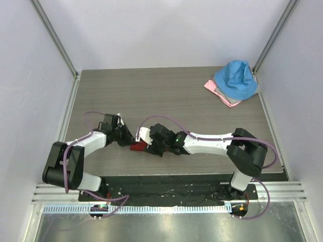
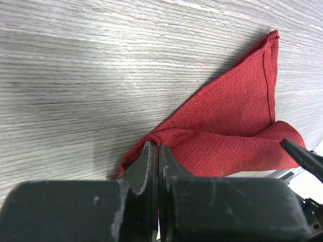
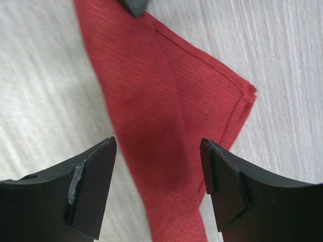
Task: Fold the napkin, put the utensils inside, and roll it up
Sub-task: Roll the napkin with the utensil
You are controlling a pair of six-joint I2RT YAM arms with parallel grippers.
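Left hand (image 2: pixel 155 147) pinches napkin (image 2: pixel 227 131) — length running toward right hand (image 3: pixel 156 145).

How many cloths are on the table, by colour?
Dark red folded cloth napkin: 1
Bright blue crumpled cloth: 1
Pale pink flat cloth, under the blue one: 1
Total: 3
Greyish layer between blue and pink may be shadow; not counted.

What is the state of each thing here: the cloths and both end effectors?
napkin: folded in layers, lying on the table.
left end effector: shut, tips at the napkin's edge.
right end effector: open, standing over the napkin.
blue cloth: crumpled, lying on the pink cloth.
pink cloth: mostly covered, one corner showing.
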